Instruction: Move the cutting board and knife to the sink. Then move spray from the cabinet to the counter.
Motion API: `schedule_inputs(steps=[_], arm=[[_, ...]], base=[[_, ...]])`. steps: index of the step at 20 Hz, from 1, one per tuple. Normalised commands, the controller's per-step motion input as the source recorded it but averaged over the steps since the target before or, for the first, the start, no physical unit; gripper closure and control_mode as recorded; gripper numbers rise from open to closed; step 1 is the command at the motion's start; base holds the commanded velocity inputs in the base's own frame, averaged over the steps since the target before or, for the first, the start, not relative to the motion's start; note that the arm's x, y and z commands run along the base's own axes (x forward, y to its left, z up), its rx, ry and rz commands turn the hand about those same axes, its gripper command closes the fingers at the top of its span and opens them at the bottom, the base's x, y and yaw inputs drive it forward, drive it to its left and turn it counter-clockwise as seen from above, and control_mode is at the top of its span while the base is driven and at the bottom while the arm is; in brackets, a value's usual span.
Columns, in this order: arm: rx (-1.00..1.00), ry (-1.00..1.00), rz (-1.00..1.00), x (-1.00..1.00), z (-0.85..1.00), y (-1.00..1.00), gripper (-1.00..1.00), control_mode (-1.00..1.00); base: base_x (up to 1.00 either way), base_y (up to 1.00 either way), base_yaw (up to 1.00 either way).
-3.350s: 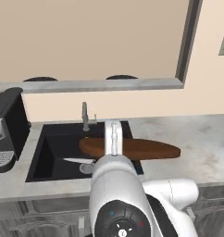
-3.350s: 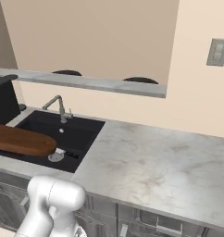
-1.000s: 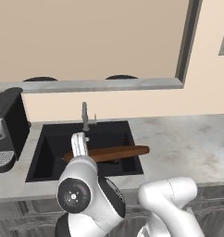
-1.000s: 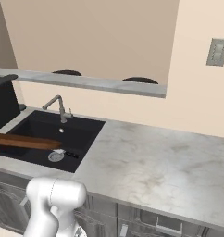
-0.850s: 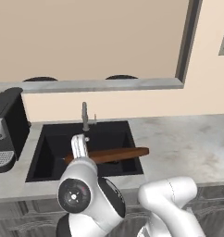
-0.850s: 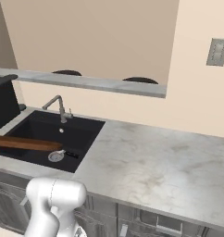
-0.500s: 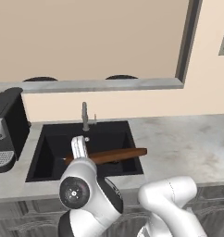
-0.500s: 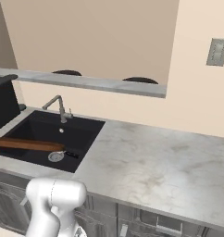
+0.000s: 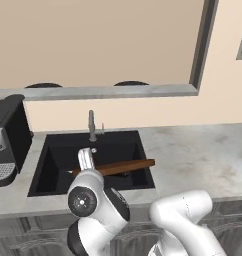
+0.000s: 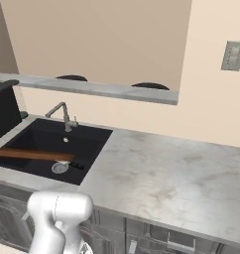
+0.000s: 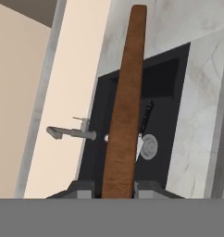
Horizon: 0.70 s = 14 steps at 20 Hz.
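Hand view first: the gripper [image 11: 115, 187] is clamped tight on the near end of the cutting board [image 11: 124, 106], fingers pinching it edge-on so the long board hangs out over the sink [image 11: 167, 83]. From the left base view, the board [image 9: 124, 167] sits low across the basin, its far tip reaching the sink's [image 9: 58, 150] right rim beside the counter [image 9: 203, 150], probably angled that way so it can drop in. Below it lies the knife [image 11: 146, 115], near the drain [image 11: 149, 146]. Beyond, the faucet [image 10: 64, 114] stands at the back edge, the obstacle to mind. A coffee machine [image 9: 8, 135] sits left of the basin.
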Motion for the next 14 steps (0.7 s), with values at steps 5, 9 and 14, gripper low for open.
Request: schedule_inputs(steps=[5, 9, 14], arm=[[0.0, 0.0, 0.0, 0.46, -0.28, 0.0, 1.0, -1.0], [0.0, 0.0, 0.0, 0.44, -0.24, 0.0, 1.0, -1.0], [0.03, 0.0, 0.0, 0.39, -0.34, 0.0, 1.0, -1.0]], base=[[0.0, 0.0, 0.0], [0.0, 0.0, 0.0], [0.0, 0.0, 0.0]])
